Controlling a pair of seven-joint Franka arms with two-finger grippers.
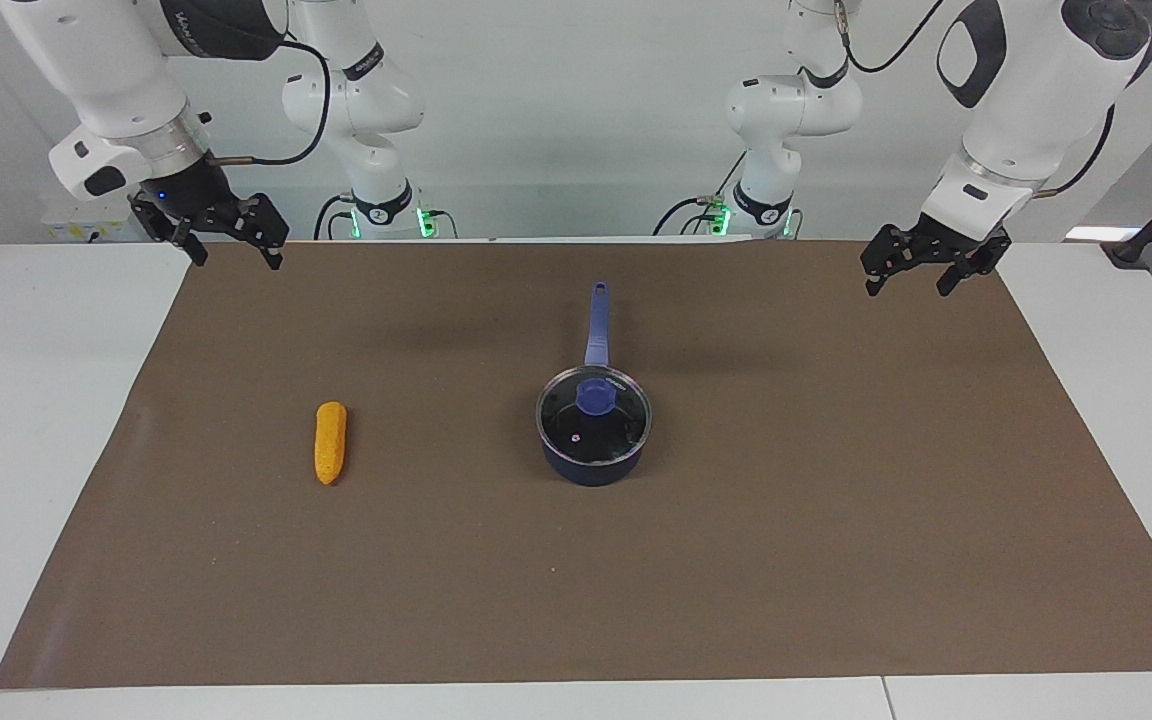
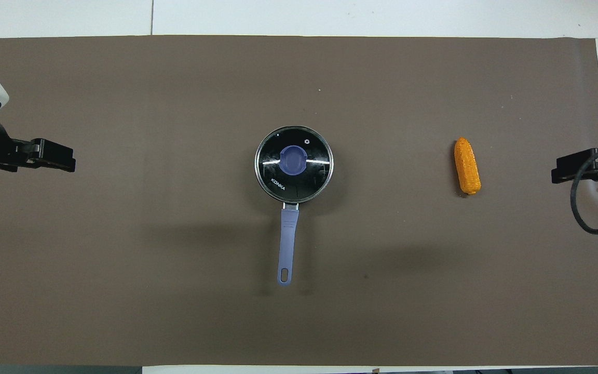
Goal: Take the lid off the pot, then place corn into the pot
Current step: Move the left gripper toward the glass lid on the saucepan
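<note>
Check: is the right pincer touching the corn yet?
Apart. The facing view shows the right pincer raised at the mat's edge nearest the robots, with bare brown mat between it and the corn.

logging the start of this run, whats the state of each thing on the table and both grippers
lid: closed on the pot, untouched
pot: upright on the brown mat, handle pointing toward the robots
corn: lying flat on the mat, toward the right arm's end, not held
left gripper: open, empty, raised, waiting
right gripper: open, empty, raised, waiting
</note>
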